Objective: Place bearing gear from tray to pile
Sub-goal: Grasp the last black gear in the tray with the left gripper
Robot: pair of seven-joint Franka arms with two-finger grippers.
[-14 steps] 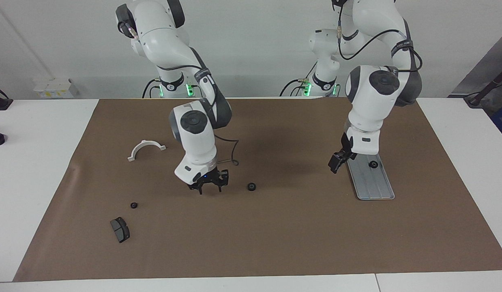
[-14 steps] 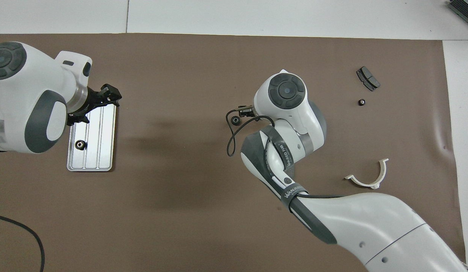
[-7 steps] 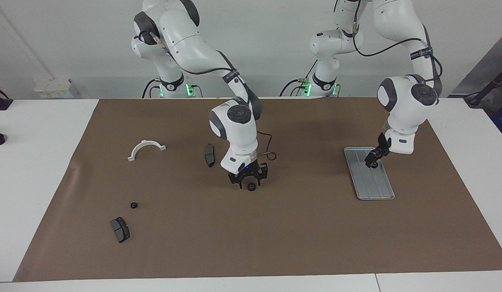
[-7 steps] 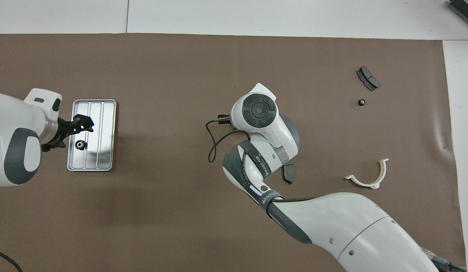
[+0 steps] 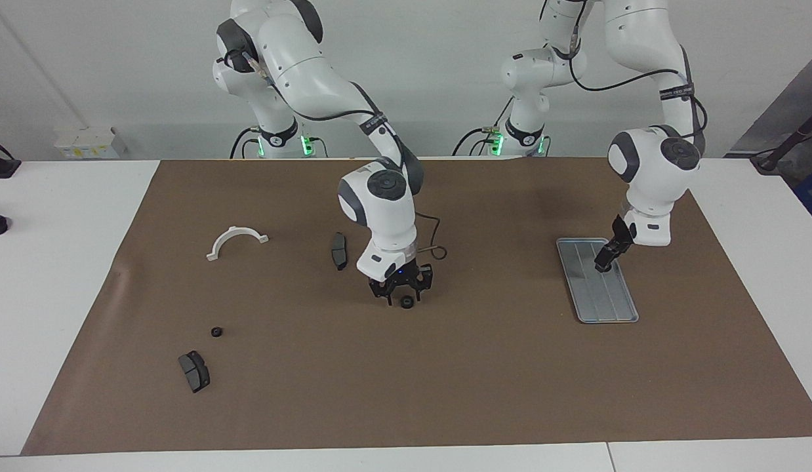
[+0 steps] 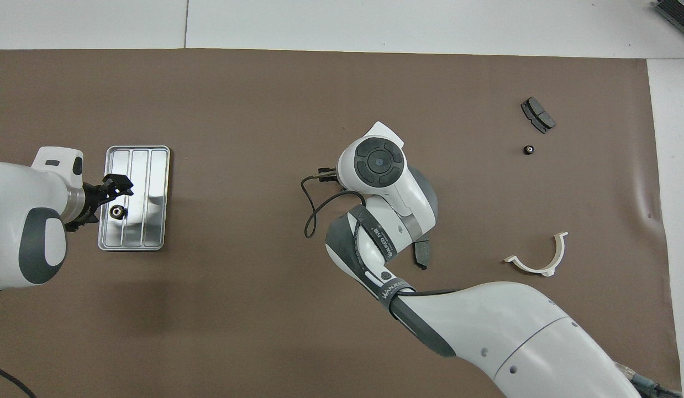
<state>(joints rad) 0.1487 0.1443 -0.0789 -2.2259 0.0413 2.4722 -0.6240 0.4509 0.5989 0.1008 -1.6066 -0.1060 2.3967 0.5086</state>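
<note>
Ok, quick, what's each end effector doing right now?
Left end effector: open, empty, over the tray.
Right end effector: down over a bearing gear; grip cannot be told.

A white desk [image 5: 65, 275] carries a large brown mat [image 5: 406, 380] over most of its top. A plain pale wall [image 5: 412, 72] rises past it — evenly lit — with what may be a small white socket box [image 5: 88, 143] at its foot.

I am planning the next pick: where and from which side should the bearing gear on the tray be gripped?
Grip the bearing gear across its round outer rim, coming straight down. It lies flat in the tray, a low ring with its hole upward, so only opposite sides of the rim offer purchase. The left gripper is already over the tray beside it.
</note>
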